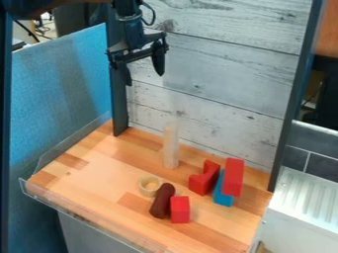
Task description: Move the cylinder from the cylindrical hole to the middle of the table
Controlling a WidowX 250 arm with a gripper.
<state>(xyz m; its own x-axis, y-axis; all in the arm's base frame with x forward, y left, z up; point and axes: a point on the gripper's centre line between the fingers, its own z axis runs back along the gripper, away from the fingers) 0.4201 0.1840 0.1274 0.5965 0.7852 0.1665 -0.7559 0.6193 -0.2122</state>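
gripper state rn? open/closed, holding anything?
Gripper: open, fingers spread apart, holding nothing, up high above the wooden table.

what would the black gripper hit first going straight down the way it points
The gripper would probably meet the wooden tabletop beside the upright pale cylinder; depth is unclear, so the round pale wooden ring lower in the picture is possible too.
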